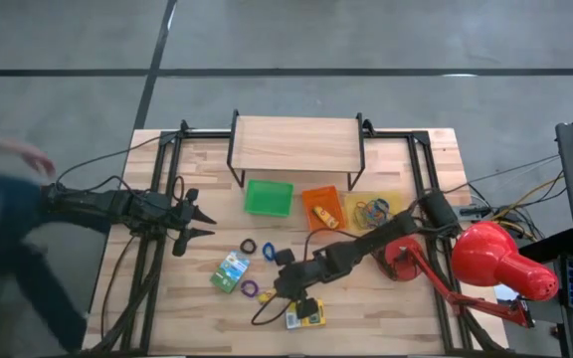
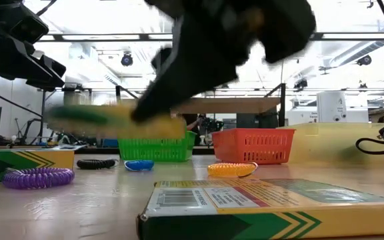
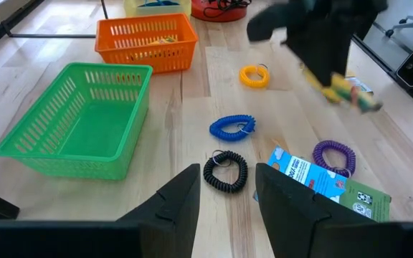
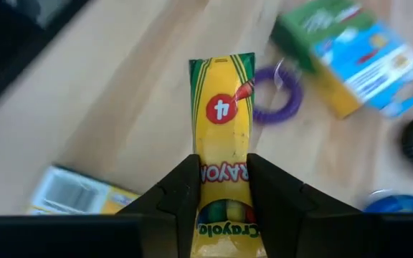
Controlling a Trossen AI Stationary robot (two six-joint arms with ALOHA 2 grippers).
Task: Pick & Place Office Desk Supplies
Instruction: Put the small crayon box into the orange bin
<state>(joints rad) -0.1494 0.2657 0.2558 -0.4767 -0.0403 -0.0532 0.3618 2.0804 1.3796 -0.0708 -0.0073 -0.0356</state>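
Right claw (image 4: 221, 197) is clamped on a slim yellow crayon box (image 4: 223, 136), fingers pressed against its two long sides near one end, so most of the box sticks out ahead of the claw. In the right wrist view the box looks clear of the tabletop (image 1: 197, 313), and it is motion-blurred in the low and left wrist views, so I judge it lifted and in transit. Gripping the narrow sides makes sense: that is a width these fingers can span.

Landmark is the orange tray (image 1: 323, 207). The held box is on the front side of it, well apart, toward the front edge of the tabletop. A second yellow crayon box (image 1: 304, 316) lies flat just beside the held one, nearer the front edge. A green and blue printed box (image 1: 231, 270) lies farther from the tray, toward the left arm. Blue band (image 1: 268, 251) and black band (image 1: 247, 246) lie loose between that box and the tray, purple band beside the box. The green tray (image 1: 269, 197) sits just beside the orange tray, empty as far as the left wrist view shows; the yellow tray (image 1: 374, 210) on the other side holds a heap of bands.

Left claw (image 1: 199, 217) waits, fingers parted, holding nothing, well off from the orange tray beyond the green one.

Likely next: release the box over the open tabletop. Risk: an end grip may let it droop.
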